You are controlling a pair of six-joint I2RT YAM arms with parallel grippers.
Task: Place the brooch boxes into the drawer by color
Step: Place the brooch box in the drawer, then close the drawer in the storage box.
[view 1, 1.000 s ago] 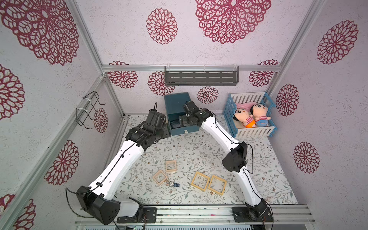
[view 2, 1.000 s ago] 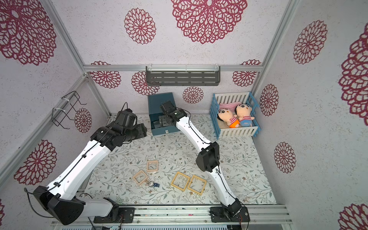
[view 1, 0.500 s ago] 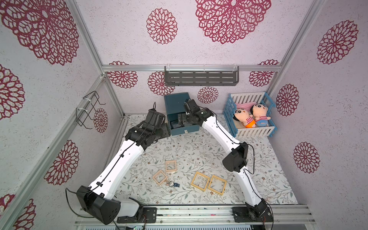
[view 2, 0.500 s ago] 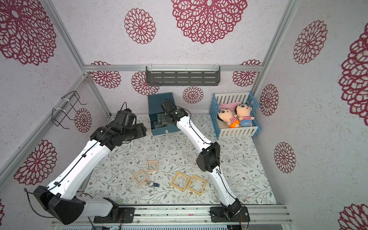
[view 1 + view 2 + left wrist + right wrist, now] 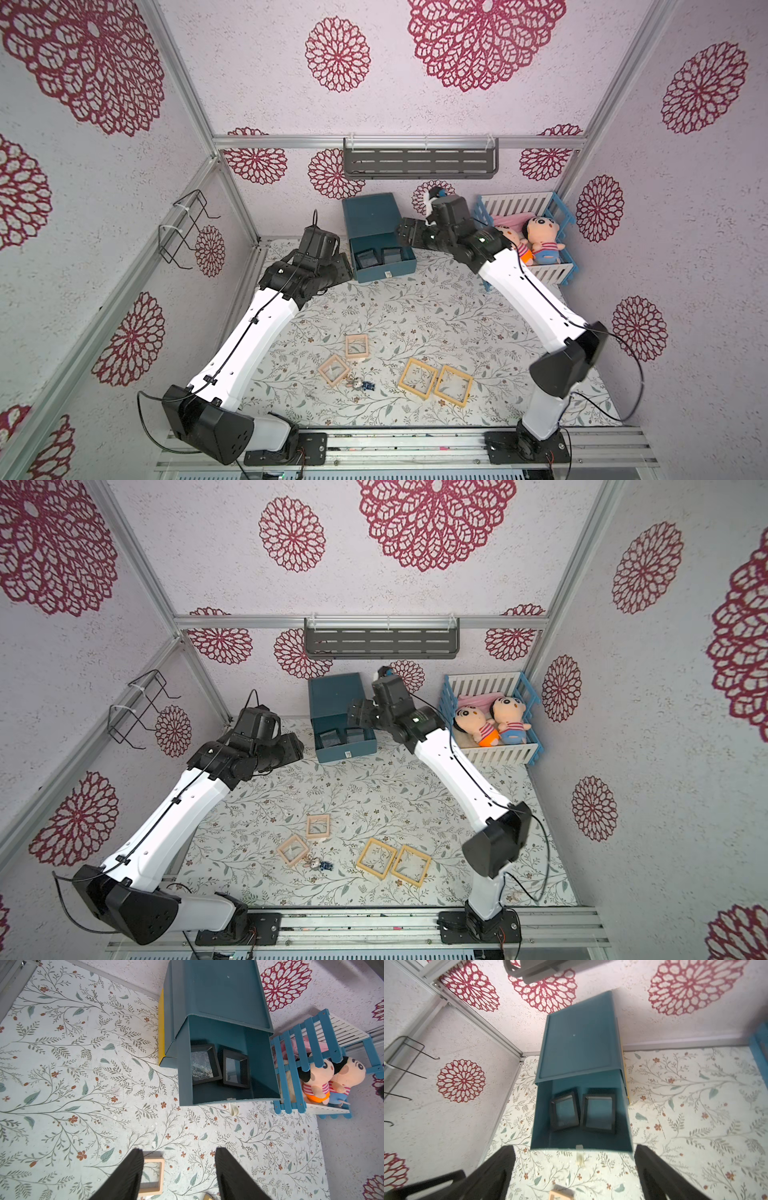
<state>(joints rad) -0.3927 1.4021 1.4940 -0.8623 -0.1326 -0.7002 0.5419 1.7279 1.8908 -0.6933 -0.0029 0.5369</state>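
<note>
The teal drawer chest [image 5: 368, 216] [image 5: 332, 694] stands at the back wall with its top drawer [image 5: 264, 1076] [image 5: 542, 1126] pulled out. Two black brooch boxes [image 5: 204, 1064] [image 5: 235, 1069] [image 5: 564, 1111] [image 5: 599, 1113] lie side by side inside it. Two pink boxes [image 5: 356, 347] [image 5: 333, 370] and two yellow boxes [image 5: 417, 379] [image 5: 453, 385] lie on the mat near the front. My left gripper [image 5: 178, 1150] [image 5: 343, 268] hangs open and empty beside the chest's left side. My right gripper [image 5: 574, 1147] [image 5: 405, 235] is open and empty at the drawer's right edge.
A blue-and-white crib [image 5: 561, 274] with two dolls stands right of the chest, close to my right arm. A grey shelf [image 5: 419, 162] hangs on the back wall and a wire rack [image 5: 183, 232] on the left wall. A tiny trinket [image 5: 360, 384] lies by the pink boxes.
My right arm has swung its elbow out to the right and drawn the open gripper back off the open drawer. The left arm has hardly moved.
</note>
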